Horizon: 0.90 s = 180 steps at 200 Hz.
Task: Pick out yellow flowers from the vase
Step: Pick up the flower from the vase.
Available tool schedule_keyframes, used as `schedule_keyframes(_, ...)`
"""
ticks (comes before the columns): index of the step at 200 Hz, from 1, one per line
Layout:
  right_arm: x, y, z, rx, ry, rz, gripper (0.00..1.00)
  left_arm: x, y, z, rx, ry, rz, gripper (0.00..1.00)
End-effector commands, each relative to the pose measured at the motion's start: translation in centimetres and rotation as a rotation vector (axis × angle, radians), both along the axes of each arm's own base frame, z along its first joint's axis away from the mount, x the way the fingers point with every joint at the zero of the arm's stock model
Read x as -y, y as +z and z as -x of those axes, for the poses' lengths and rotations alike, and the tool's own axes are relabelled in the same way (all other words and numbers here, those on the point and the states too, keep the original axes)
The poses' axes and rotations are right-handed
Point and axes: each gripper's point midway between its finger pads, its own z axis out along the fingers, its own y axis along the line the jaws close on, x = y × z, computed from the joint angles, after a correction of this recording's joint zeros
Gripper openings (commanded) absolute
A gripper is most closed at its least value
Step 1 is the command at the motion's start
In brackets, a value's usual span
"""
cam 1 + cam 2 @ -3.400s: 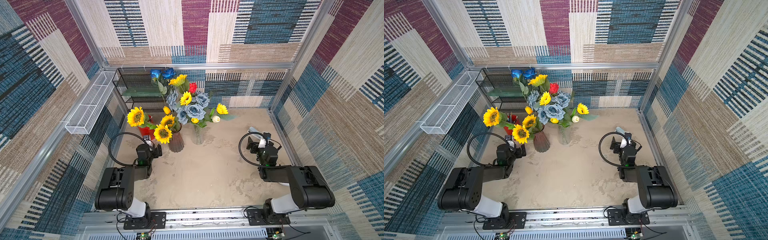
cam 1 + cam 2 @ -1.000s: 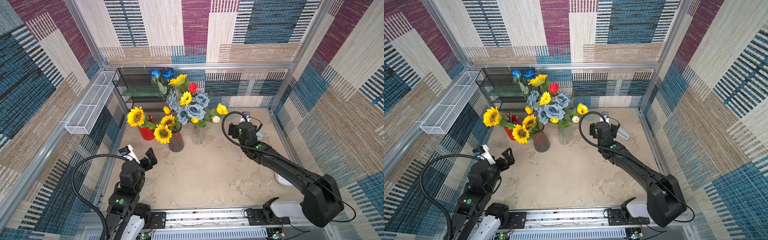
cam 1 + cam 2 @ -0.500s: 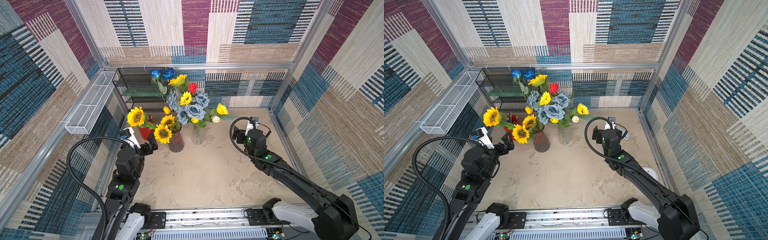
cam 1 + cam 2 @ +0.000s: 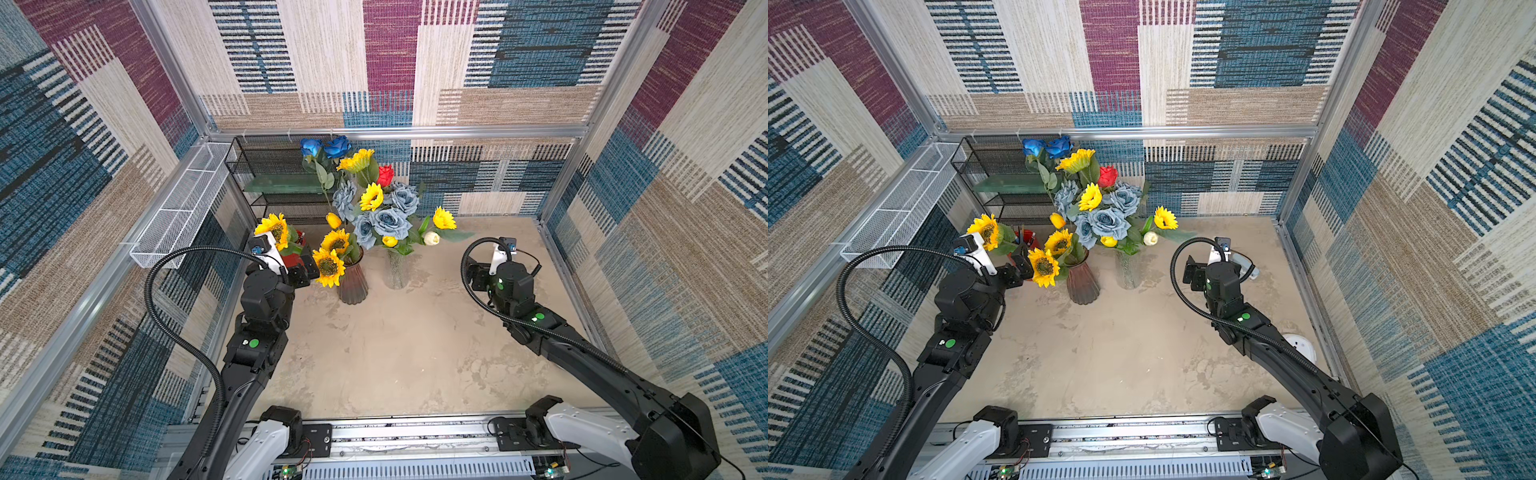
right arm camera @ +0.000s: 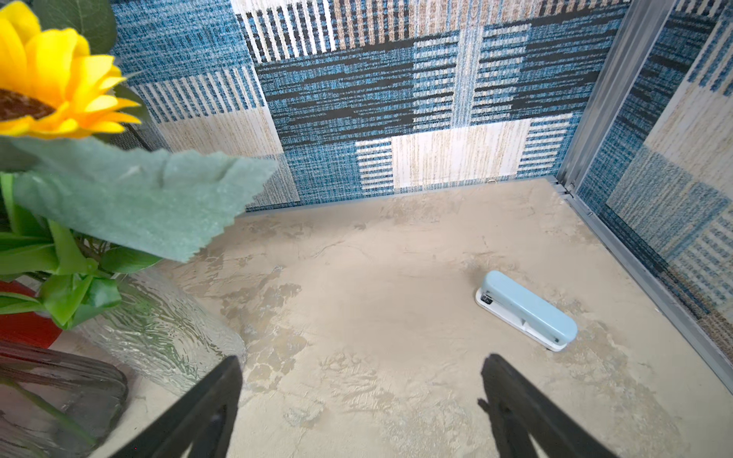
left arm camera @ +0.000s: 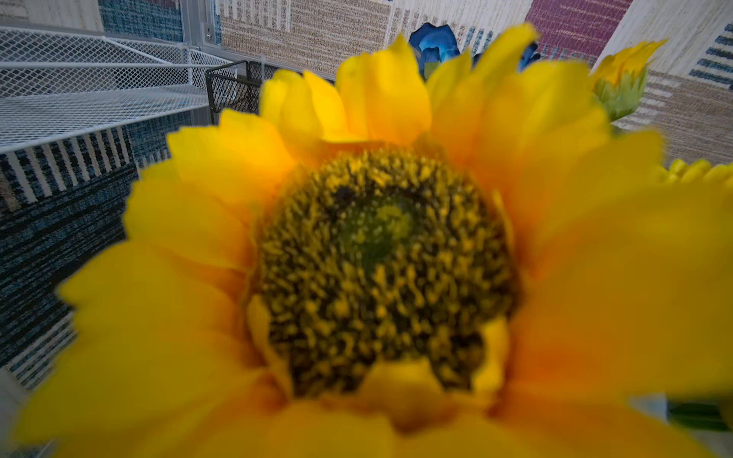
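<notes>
Yellow flowers stand in two vases, seen in both top views. The dark ribbed vase (image 4: 352, 286) holds sunflowers (image 4: 329, 266) (image 4: 1043, 267). The clear glass vase (image 4: 395, 270) holds grey-blue roses, more sunflowers (image 4: 444, 218) and a yellow tulip bud (image 4: 389, 240). My left gripper (image 4: 306, 269) (image 4: 1017, 266) is open right at the leftmost sunflower's face. That sunflower (image 6: 380, 269) fills the left wrist view and hides the jaws there. My right gripper (image 5: 361, 374) (image 4: 473, 272) is open and empty, raised over the table, right of the clear vase (image 5: 158, 333).
A light blue stapler (image 5: 525, 309) (image 4: 1246, 264) lies by the right wall. A red pot (image 4: 296, 258) sits behind the left gripper. A black wire shelf (image 4: 274, 174) stands at the back left, with a white mesh basket (image 4: 178, 212) on the left wall.
The left arm has reached forward until its gripper is at the leftmost sunflower. The right arm has risen higher over the table.
</notes>
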Motion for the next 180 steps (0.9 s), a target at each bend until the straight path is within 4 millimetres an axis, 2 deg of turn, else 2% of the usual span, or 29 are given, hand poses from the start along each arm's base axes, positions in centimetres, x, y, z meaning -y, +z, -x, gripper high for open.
schedule_keyframes(1,-0.5,0.3,-0.2,0.019,0.02,-0.021,0.96,-0.6,2.1,-0.3,0.074,0.037,-0.026,1.0)
schedule_keyframes(44,-1.2,-0.1,-0.7,-0.002,0.044,-0.014,0.96,-0.5,3.8,-2.0,0.095,0.049,-0.072,0.96)
schedule_keyframes(54,-1.3,-0.3,-0.8,-0.009,0.044,-0.01,0.96,-0.2,4.3,-2.4,0.094,0.038,-0.081,0.9)
schedule_keyframes(67,-1.4,-0.4,-0.9,-0.016,0.046,-0.008,0.96,0.0,4.9,-2.8,0.104,0.03,-0.089,0.73)
schedule_keyframes(72,-1.4,-0.5,-0.9,-0.021,0.047,-0.008,0.96,0.1,5.0,-3.0,0.106,0.03,-0.092,0.71)
schedule_keyframes(90,-1.4,-0.7,-0.9,-0.028,0.048,-0.008,0.96,0.2,5.4,-3.8,0.105,0.03,-0.114,0.72)
schedule_keyframes(123,-1.4,-0.8,-1.0,-0.028,0.049,-0.007,0.96,1.1,6.0,-5.1,0.093,-0.006,-0.136,0.66)
schedule_keyframes(180,-1.3,-1.3,-1.0,-0.039,0.05,-0.01,0.96,2.8,8.2,-5.9,0.115,-0.094,-0.169,0.6)
